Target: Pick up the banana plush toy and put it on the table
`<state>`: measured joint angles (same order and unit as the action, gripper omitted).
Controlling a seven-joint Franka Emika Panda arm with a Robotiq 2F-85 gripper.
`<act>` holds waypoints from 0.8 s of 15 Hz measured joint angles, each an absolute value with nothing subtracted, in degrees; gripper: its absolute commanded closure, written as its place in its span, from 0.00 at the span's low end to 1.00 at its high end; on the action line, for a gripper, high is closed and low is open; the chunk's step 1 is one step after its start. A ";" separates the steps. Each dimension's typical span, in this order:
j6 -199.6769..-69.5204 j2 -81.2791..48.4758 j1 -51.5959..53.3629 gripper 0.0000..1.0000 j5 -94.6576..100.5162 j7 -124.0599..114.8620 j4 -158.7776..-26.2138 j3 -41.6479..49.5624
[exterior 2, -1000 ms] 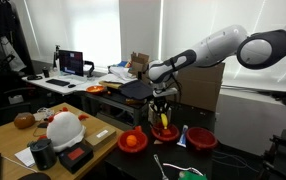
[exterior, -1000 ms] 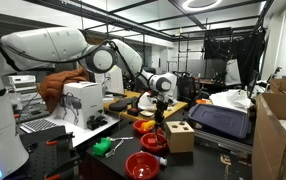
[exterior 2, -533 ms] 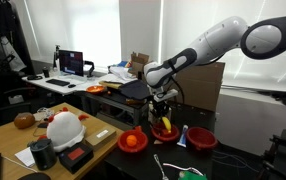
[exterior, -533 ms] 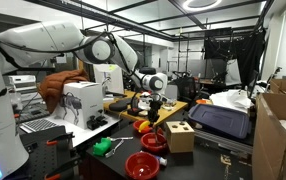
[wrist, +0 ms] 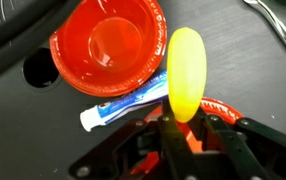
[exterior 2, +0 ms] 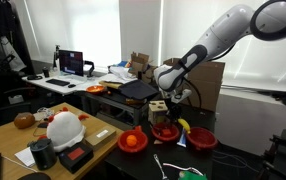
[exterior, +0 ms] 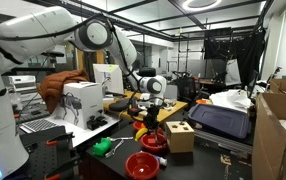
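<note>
In the shifted hand, banana plush toy

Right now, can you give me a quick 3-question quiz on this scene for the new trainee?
1. True or false: the end effector is shut on the banana toy.
2. In the wrist view, what lies at the edge of the upper red bowl? A) a tube B) a sponge C) a mug
3. Fill in: the banana toy's colour is ___.
Key: 1 true; 2 A; 3 yellow.
</note>
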<state>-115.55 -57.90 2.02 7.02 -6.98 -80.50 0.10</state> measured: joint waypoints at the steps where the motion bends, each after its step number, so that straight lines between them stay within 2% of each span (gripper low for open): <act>1: -116.18 -56.99 1.52 0.95 7.04 -4.87 -83.03 0.48; 12: -127.01 -45.68 -0.34 0.95 6.48 5.54 -112.01 -1.98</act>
